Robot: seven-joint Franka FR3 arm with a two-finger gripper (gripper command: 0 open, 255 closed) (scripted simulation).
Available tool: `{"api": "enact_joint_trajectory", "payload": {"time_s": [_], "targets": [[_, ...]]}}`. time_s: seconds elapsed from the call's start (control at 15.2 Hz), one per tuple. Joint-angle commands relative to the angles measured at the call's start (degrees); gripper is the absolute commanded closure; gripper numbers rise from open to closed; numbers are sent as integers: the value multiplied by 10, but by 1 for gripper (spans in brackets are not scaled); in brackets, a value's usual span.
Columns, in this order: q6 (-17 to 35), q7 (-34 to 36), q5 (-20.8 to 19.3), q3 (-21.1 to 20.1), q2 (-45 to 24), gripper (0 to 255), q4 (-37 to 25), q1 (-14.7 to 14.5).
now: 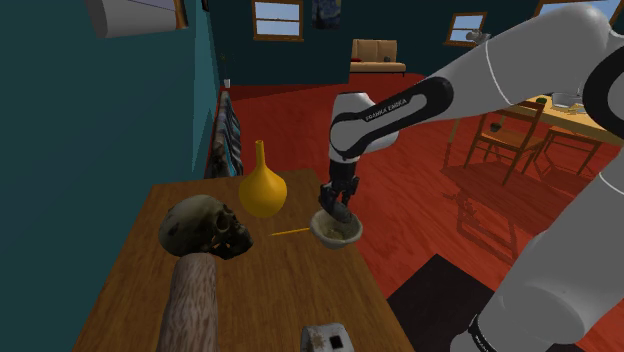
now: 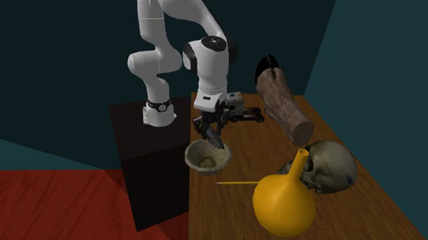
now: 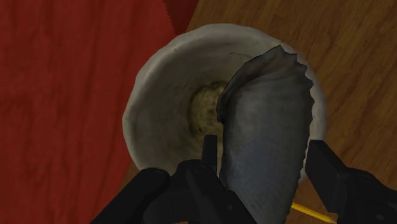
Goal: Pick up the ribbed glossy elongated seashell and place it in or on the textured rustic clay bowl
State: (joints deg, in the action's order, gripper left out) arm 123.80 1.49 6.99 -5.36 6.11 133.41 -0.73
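We see the hand pinching the ribbed grey seashell, one black finger pressed to each long flank. The shell is off the table and hangs from the hand directly over the pale, rough bowl.

The relation that matters is vertical. The bowl's mouth lies straight below the hand, and the shell's long axis runs out along the fingers, so its scalloped far end points down into the bowl. From the wrist view that far end sits over the bowl's side wall, a little off the middle of the hollow, with the opposite rim beyond it. The shoulder view shows the hand just above the bowl's rim. The second exterior view agrees, with the hand low over the bowl.

The bowl has an olive-brown patch at its bottom. We cannot tell whether that is a stain or something lying there, and otherwise it looks bare.

We judge the carry to be done and the release to be what is left. Spreading the fingers here should drop the shell inside, though a long shell let go end-first may tip and lean on the rim.

A thin yellow stick lies on the table just beside the bowl, clear of the drop.
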Motion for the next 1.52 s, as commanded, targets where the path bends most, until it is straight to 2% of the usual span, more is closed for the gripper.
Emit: {"api": "enact_joint_trajectory", "payload": {"time_s": [0.0,0.4,0.86,0.92,1.25,1.45], "targets": [[17,-1,1,-1,-9,255,8,-1],[65,-4,2,-2,-38,255,27,-1],[65,-4,2,-2,-38,255,27,-1],[65,-4,2,-2,-38,0,27,-1],[65,-4,2,-2,-38,0,27,-1],[5,-3,-1,2,-7,0,-2,2]]}}
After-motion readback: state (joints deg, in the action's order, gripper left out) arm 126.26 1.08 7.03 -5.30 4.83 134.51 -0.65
